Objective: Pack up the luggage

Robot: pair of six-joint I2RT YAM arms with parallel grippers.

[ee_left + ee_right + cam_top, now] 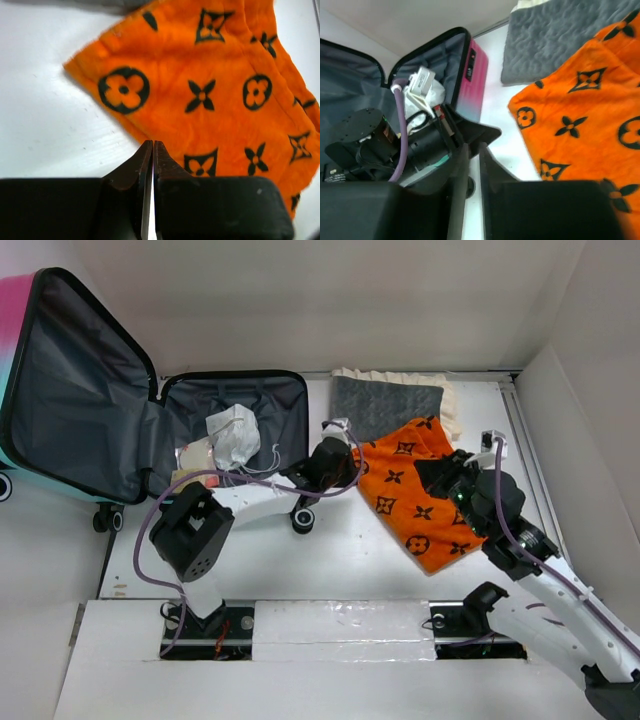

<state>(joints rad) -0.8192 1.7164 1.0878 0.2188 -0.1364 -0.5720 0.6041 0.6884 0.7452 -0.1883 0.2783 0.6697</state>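
**Desk:** Two grippers at one orange monogram towel (420, 495), centre right. Where is the luggage (275, 405)?

**Photographer:** It lies open at upper left, leftward of the towel, with the left arm nearer. The left gripper (152, 145) is pressed together at the towel's edge, pinching nothing visible. The right gripper (477, 147) is a slit apart, and I cannot tell if it grips.

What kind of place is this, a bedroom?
Likely a robot test booth: a left arm and right arm bolted to a white table, plain white walls, and an open suitcase to pack.
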